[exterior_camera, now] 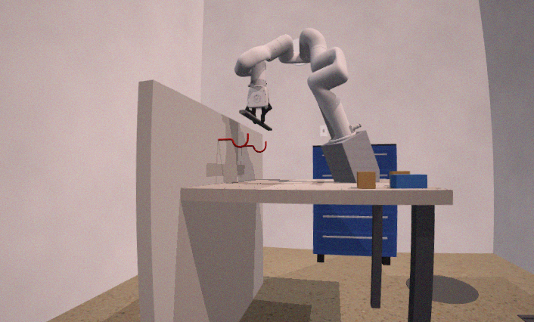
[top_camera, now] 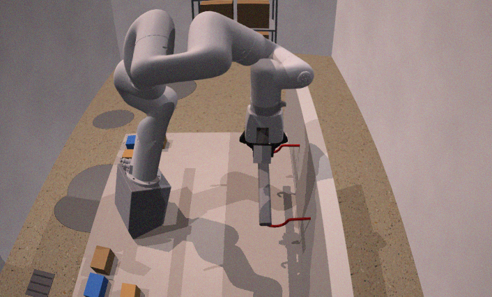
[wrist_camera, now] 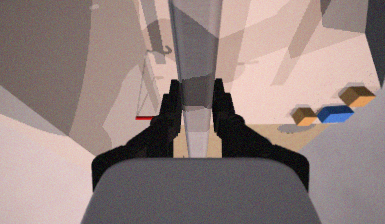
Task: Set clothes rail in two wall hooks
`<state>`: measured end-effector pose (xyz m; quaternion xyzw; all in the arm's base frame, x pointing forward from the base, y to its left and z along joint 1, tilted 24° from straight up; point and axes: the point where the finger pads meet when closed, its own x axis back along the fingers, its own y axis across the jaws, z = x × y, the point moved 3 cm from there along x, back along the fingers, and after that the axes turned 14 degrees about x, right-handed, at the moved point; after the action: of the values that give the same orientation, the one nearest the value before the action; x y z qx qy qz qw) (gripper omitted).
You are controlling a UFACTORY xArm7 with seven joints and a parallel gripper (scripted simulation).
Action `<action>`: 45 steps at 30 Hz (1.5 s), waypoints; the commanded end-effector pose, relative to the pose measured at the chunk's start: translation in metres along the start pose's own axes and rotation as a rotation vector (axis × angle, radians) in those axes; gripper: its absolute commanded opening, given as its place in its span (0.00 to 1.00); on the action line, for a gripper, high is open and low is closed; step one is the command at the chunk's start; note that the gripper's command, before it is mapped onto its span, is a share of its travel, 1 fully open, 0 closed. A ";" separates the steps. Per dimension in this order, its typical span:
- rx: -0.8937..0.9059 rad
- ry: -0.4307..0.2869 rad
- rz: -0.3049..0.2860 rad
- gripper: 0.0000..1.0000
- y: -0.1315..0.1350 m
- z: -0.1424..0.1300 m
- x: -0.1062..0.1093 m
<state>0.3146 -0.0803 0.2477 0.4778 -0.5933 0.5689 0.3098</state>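
Observation:
My gripper (top_camera: 263,153) is shut on the grey clothes rail (top_camera: 264,193), a long flat bar, gripped near its middle. In the exterior view the gripper (exterior_camera: 257,116) holds the rail (exterior_camera: 256,120) high in the air, above the two red hooks and a little to the table side of them. The near hook (top_camera: 290,222) and the far hook (top_camera: 286,146) stick out from the white wall panel (top_camera: 306,155). The hooks also show in the exterior view (exterior_camera: 243,144). In the wrist view the rail (wrist_camera: 195,75) runs between the black fingers, with a bit of red hook (wrist_camera: 144,118) to the left.
The robot base (top_camera: 141,201) stands on the table's left side. Brown and blue boxes (top_camera: 102,270) lie at the near left corner, more boxes (top_camera: 129,146) behind the base. A blue drawer cabinet (exterior_camera: 353,208) stands behind the table.

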 end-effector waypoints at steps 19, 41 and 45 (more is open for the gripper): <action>0.000 0.000 0.002 0.00 -0.037 0.009 0.001; 0.000 0.000 0.001 0.00 -0.037 0.009 0.001; 0.000 0.000 0.001 0.00 -0.037 0.009 0.001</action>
<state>0.3495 -0.0853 0.2599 0.4782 -0.5933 0.5687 0.3098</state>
